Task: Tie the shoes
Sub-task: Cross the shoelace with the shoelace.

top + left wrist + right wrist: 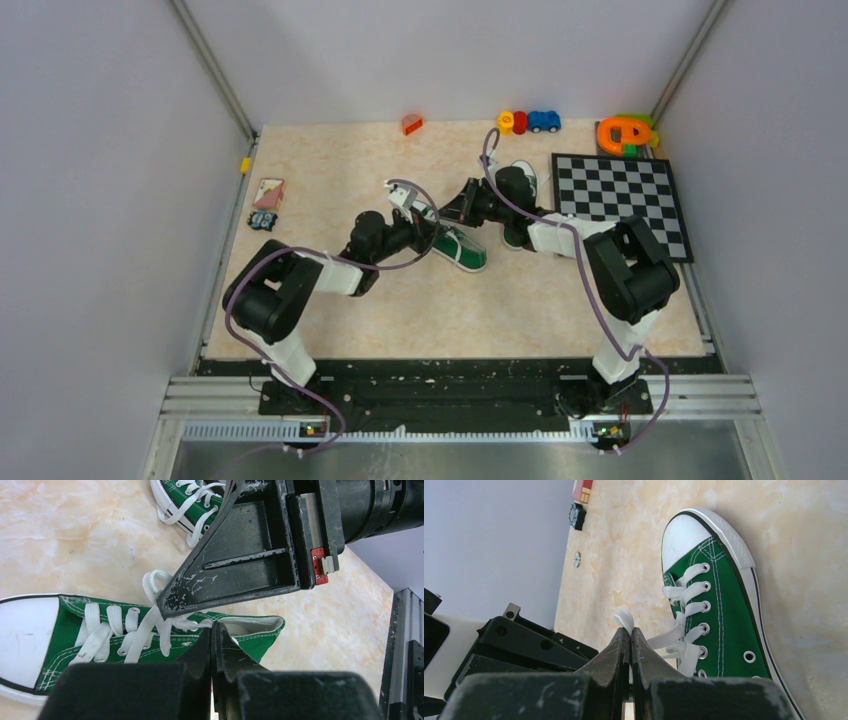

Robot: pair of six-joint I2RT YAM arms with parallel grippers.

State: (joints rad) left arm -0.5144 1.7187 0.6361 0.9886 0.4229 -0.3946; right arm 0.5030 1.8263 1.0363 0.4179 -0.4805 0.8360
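Right gripper (630, 632) is clenched on a white lace loop (625, 619) at its tips. Left gripper (214, 629) seems clamped on a lace strand (192, 624), with the green shoe (65, 636) just beneath both. Draw them apart evenly and low, so the knot cinches without dragging the shoe.

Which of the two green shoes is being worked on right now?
The mid-table shoe: the right fingers pinch its white lace. The other shoe lies by the checkerboard, partly under the right arm.
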